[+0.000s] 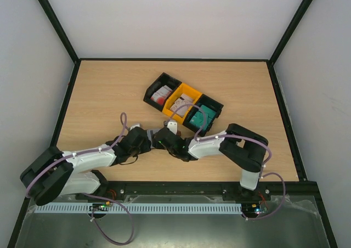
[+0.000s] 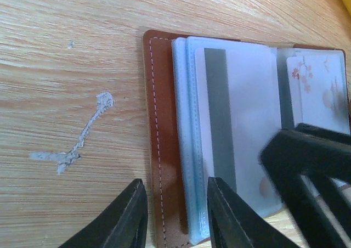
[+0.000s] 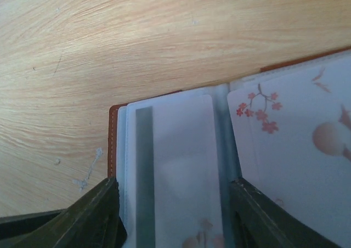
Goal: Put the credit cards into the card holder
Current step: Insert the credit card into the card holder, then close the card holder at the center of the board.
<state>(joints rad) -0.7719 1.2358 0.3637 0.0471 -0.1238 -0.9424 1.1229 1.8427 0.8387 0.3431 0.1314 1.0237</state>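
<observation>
The brown leather card holder [image 2: 162,127] lies open on the table, pale blue pockets up. A white card with a grey stripe [image 2: 236,116] sits in its left pocket, and it also shows in the right wrist view [image 3: 181,165]. A white card with red blossoms [image 2: 318,89] lies on the right half [image 3: 296,144]. My left gripper [image 2: 175,204] is open, its jaws straddling the holder's stitched left edge. My right gripper [image 3: 175,215] is open wide, a finger on each side of the striped card. In the top view both grippers [image 1: 143,141] [image 1: 165,138] meet over the holder and hide most of it.
A row of bins stands behind the grippers: a black bin [image 1: 155,86] with white and red cards, a yellow bin [image 1: 189,88], and a black bin [image 1: 216,105] with teal cards [image 1: 201,116]. A white scuff [image 2: 82,138] marks the wood left of the holder.
</observation>
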